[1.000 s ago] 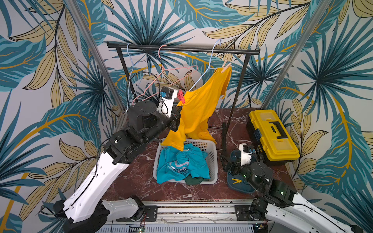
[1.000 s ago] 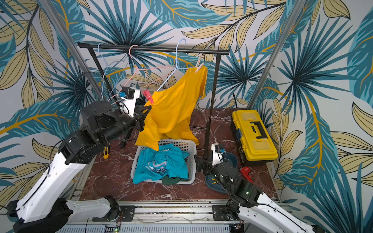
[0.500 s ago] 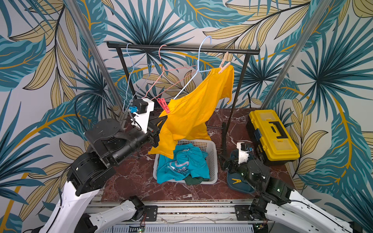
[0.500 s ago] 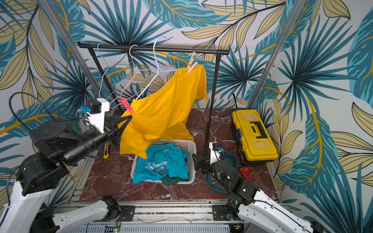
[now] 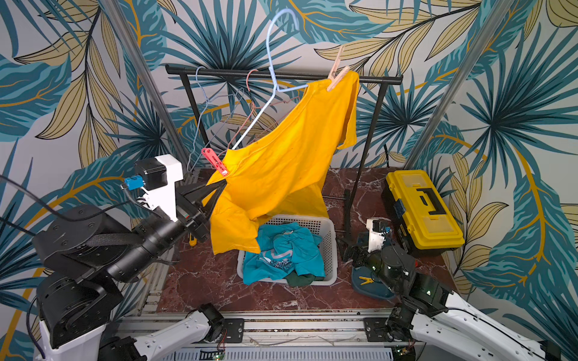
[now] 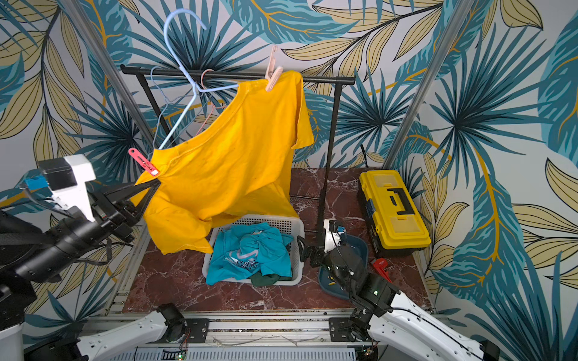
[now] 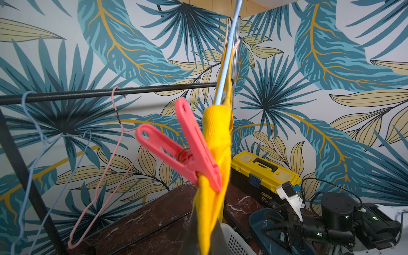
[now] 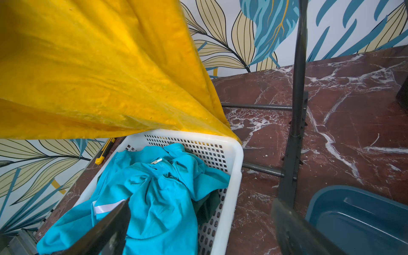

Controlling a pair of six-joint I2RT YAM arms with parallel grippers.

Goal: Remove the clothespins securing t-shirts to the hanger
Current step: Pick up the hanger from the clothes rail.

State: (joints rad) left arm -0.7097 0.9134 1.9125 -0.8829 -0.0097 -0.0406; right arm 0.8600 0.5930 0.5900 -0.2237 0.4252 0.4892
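Left hand (image 5: 222, 185) pinches soft yellow t-shirt (image 5: 281, 162) (below the smooth pink clothespin (image 5: 215, 162)); right hand (image 8: 201, 206) gapes wide.

left end effector (image 5: 220, 187): has drawn back from the rail (image 5: 219, 72), pulling the yellow t-shirt (image 5: 281, 162) with it
yellow t-shirt: now stretched taut, slanting up away from the end effector
blue hanger (image 5: 271, 59): tipped, hook lifted above the rail
red-pink clothespin (image 5: 215, 161): carried along, just above the end effector
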